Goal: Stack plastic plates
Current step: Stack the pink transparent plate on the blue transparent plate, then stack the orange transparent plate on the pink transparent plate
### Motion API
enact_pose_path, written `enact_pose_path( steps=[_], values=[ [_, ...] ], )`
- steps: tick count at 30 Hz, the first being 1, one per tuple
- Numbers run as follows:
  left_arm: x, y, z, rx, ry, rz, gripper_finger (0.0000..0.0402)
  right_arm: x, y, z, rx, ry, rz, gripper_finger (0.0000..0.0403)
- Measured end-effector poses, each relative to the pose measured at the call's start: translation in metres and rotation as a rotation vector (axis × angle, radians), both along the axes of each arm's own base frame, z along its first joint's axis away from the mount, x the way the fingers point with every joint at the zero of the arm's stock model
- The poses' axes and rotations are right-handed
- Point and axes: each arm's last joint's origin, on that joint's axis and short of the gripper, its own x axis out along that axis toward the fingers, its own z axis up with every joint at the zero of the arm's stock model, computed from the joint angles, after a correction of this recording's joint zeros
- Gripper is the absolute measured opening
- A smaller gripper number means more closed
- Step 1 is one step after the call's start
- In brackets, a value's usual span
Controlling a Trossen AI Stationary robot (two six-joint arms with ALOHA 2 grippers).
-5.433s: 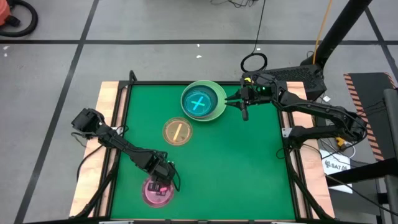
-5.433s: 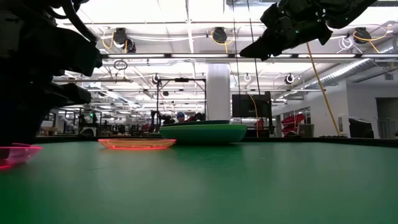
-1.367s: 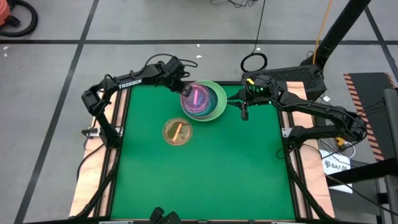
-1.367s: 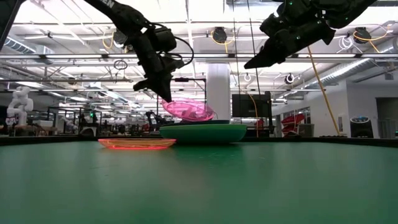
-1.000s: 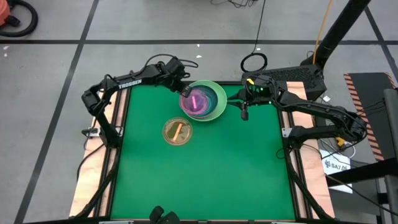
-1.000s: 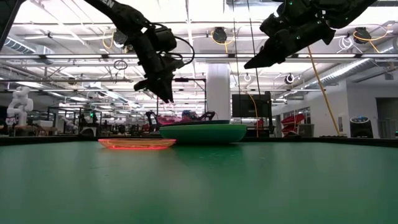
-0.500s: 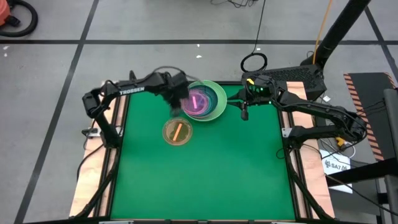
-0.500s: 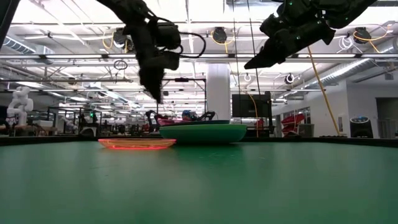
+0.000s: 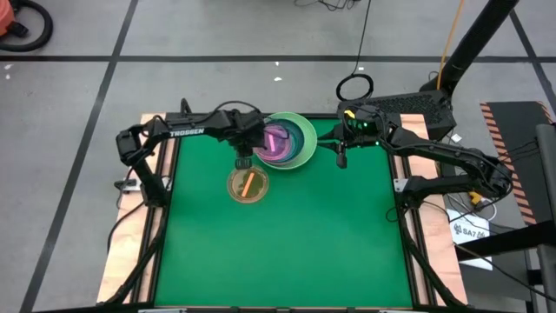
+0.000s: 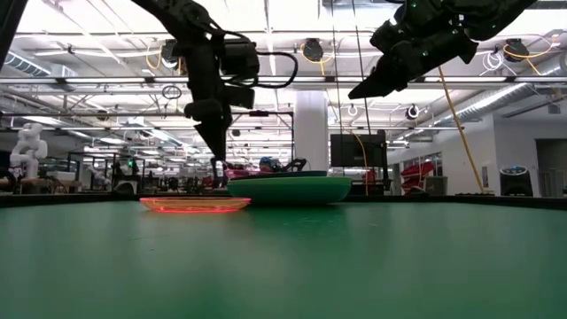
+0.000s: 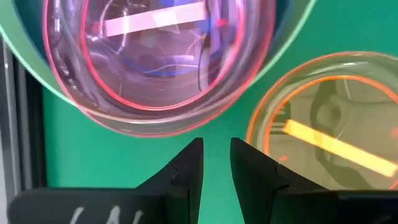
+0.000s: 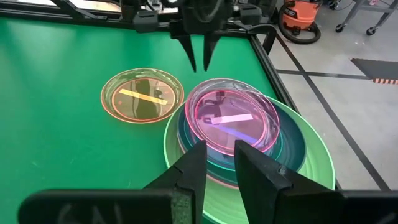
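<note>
The amber plate (image 9: 248, 184) sits nearest on the green table (image 9: 287, 252), flat and rim up, alone; the orange strip showing in it runs on a slant, rising toward the stack; just behind it, apart by a sliver of green, stands the stack; the magenta plate (image 9: 275, 142) lies uppermost, tilted, its pale strip running nearly upright in the overhead view; under it a cyan plate (image 12: 186, 138) peeks out, then a teal plate (image 9: 303, 137), all nested in the big light-green plate (image 9: 304, 157) at the table's far edge; the left gripper (image 9: 244, 160) hangs over the gap between amber plate and stack, fingers pointing down, a narrow slit between them, nothing in it; white lettering on that arm reads TROSSEN; the right gripper (image 9: 340, 156) waits beside the light-green plate's right rim, raised off the table, fingers a narrow gap apart and empty.
</note>
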Motion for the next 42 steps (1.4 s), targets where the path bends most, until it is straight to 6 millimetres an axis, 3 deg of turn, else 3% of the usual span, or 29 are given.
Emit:
enact_pose_path(
  steps=[9, 21, 28, 33, 38, 42],
  values=[
    [-0.011, 0.019, -0.004, -0.029, 0.023, 0.035, 0.0088, 0.000, 0.000, 0.000, -0.003, 0.000, 0.002, 0.0075],
    [-0.005, 0.034, -0.024, -0.040, 0.018, 0.032, 0.0087, 0.000, 0.000, 0.000, -0.010, 0.001, 0.005, 0.0075],
    [-0.004, 0.034, -0.022, -0.044, 0.002, 0.078, 0.0087, 0.000, 0.000, 0.000, -0.017, 0.002, 0.007, 0.0075],
    [-0.012, 0.017, -0.020, -0.172, 0.045, 0.208, 0.0087, 0.000, 0.000, 0.000, 0.045, -0.006, -0.020, 0.0075],
    [-0.025, -0.029, -0.018, -0.167, -0.100, 0.154, 0.0087, 0.001, 0.005, -0.002, 0.259, -0.009, -0.094, 0.0075],
    [-0.045, -0.064, -0.010, -0.145, -0.286, 0.150, 0.0087, 0.006, 0.022, -0.008, 0.486, 0.044, -0.130, 0.0075]
  ],
)
